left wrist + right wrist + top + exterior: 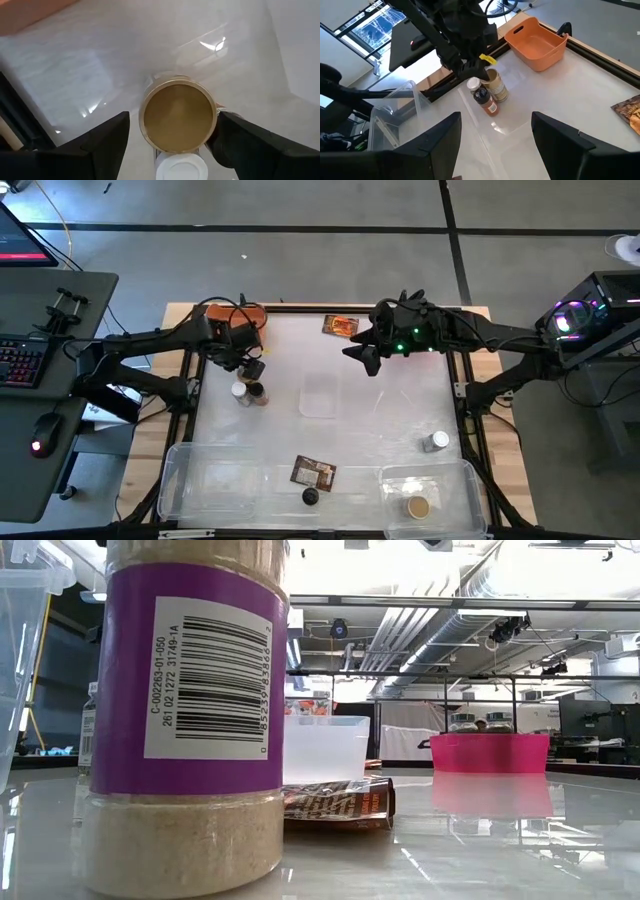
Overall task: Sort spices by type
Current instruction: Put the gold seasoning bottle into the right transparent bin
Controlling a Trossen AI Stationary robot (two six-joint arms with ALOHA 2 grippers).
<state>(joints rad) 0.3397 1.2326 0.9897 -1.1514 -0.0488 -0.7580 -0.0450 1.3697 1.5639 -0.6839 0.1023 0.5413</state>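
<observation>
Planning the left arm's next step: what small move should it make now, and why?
Probably lower and close. The left gripper hangs open over the tan-lidded jar, its fingers on either side but apart from it; a white-lidded jar stands right beside.

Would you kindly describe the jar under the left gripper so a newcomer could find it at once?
Start at the orange bin in the table's far left corner; three jars cluster just in front of it. The left gripper hangs open over the tan-lidded jar, while its neighbours wear a white lid and a black lid.
</observation>
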